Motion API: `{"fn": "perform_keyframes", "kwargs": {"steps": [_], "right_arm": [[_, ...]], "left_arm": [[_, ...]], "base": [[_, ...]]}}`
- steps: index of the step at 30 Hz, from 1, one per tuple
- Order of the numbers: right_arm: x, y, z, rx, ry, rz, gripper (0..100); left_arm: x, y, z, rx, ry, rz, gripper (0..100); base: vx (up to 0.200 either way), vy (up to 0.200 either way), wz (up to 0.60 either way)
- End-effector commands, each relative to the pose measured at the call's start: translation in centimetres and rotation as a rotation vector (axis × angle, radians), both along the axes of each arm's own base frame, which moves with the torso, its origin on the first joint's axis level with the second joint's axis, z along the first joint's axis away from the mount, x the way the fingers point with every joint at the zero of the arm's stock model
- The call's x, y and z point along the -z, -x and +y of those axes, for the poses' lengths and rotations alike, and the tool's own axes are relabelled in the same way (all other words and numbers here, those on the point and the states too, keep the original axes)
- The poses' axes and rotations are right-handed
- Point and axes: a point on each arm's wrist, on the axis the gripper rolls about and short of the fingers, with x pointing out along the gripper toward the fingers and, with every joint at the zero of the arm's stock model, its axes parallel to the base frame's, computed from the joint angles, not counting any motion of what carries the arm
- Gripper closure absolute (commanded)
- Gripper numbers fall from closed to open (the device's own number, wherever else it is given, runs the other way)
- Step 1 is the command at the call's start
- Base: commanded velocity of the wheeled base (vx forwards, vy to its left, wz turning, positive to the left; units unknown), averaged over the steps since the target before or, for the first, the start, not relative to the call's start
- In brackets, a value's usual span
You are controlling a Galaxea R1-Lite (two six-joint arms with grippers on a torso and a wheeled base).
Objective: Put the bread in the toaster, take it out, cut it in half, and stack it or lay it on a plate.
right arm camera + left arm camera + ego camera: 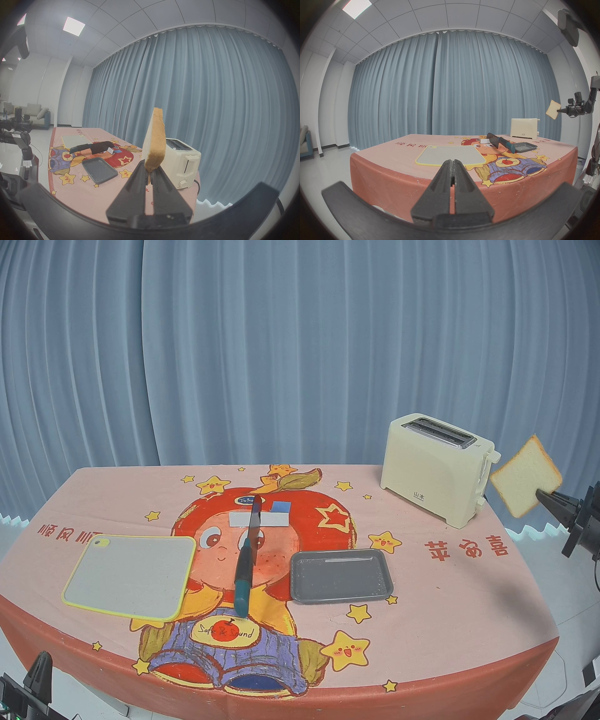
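From the head, we see the right gripper [541, 494] holding the bread [525, 476] in the air just beside the toaster [434, 468]. Our left wrist shows the left gripper [453, 163] pressed shut on nothing. The right wrist shows fingers [137, 179] pinching only the slice's lower edge. We judge it could pivot and snag the slot rim.

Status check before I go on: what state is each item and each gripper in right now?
Bread: whole, held in the air beside the toaster.
Right gripper: shut on the bread.
Left gripper: shut, holding nothing.
Toaster: slots empty.
Knife: unheld, blade propped on a small block.
Cutting board: flat, bare.
Tray: empty.
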Motion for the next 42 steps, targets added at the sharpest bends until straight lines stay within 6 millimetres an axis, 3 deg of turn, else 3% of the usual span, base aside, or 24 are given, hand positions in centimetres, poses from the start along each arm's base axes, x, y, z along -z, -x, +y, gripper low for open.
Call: {"fn": "perform_keyframes", "kwargs": {"steps": [1, 19, 33, 42], "right_arm": [[-0.4, -1.1, -0.3, 0.001, 0.001, -0.005, 100], [-1.5, -5.9, -0.8, -0.018, 0.003, -0.017, 100], [-3.5, -11.2, -0.7, -0.025, 0.017, -0.092, 100], [-4.6, -12.7, -0.9, -0.022, 0.017, -0.09, 100]], "left_arm": [[0.5, -0.1, 0.0, 0.0, 0.0, 0.018, 100], [0.5, -0.1, 0.0, 0.0, 0.0, 0.018, 100], [0.5, -0.1, 0.0, 0.0, 0.0, 0.018, 100], [0.5, -0.1, 0.0, 0.0, 0.0, 0.018, 100]], "base": [[0.0, 0.0, 0.0], [0.0, 0.0, 0.0], [0.0, 0.0, 0.0], [0.0, 0.0, 0.0]]}}
